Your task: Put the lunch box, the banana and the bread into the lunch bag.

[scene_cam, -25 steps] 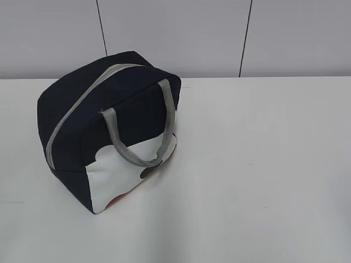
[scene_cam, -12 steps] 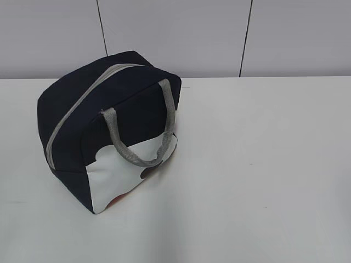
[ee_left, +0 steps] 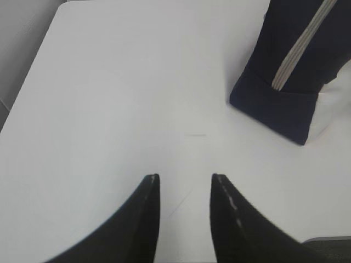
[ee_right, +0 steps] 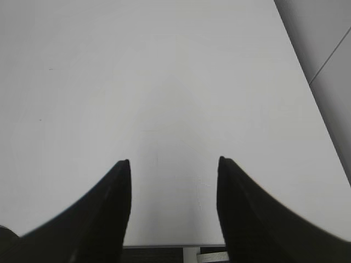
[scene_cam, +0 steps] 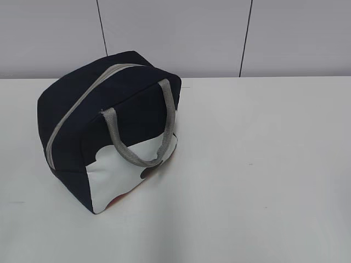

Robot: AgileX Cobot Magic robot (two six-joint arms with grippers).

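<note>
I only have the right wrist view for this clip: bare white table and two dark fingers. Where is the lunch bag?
Observer: The lunch bag stands on the table's left half, zipper band closed.
Operator: Is the left gripper near it?
Observer: The left gripper hangs open and empty over bare table; the bag sits ahead to its right, apart from it.
Operator: Any lunch box, banana or bread outside?
Observer: None shows in any view.
</note>
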